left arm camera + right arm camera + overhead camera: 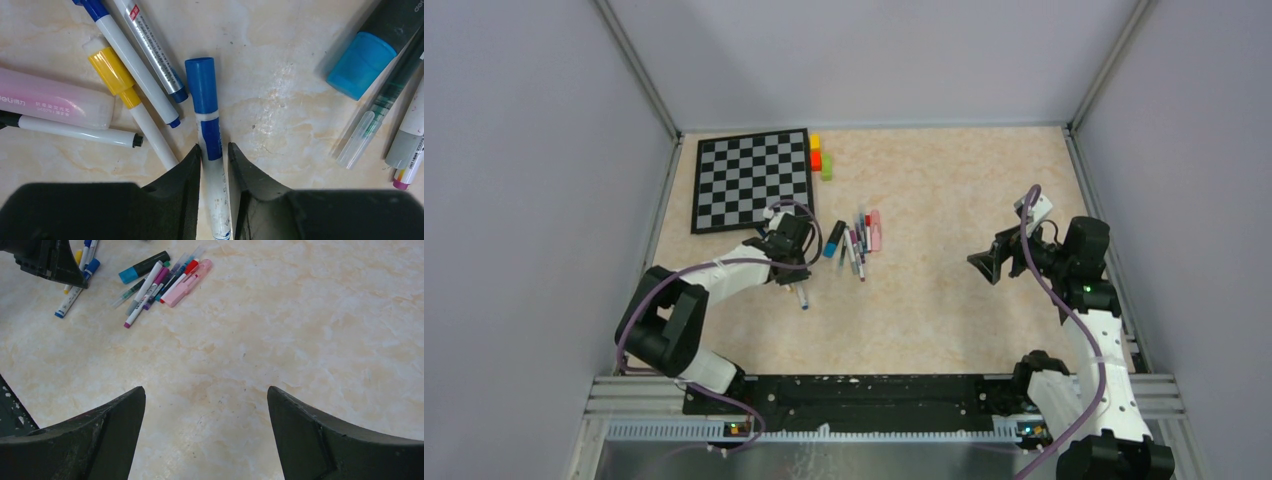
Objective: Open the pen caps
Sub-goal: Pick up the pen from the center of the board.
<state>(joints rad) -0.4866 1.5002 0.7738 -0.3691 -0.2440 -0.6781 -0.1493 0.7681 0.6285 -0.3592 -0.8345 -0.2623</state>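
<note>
In the left wrist view a white pen (215,172) with a blue cap (201,82) lies on the table. My left gripper (214,150) is closing its two black fingers on both sides of the pen's barrel, below the cap. Beside it lie a yellow-capped pen (114,75), a pink highlighter (55,100) and a dark marker with a light-blue cap (361,65). From above, the left gripper (796,262) sits at the left end of the pen cluster (859,243). My right gripper (984,265) hovers wide open over bare table, its fingers (115,415) holding nothing.
A black-and-grey chessboard (752,180) lies at the back left. Yellow, red and green blocks (820,157) stand at its right edge. Grey walls close in the table on three sides. The arm bases and a rail run along the near edge.
</note>
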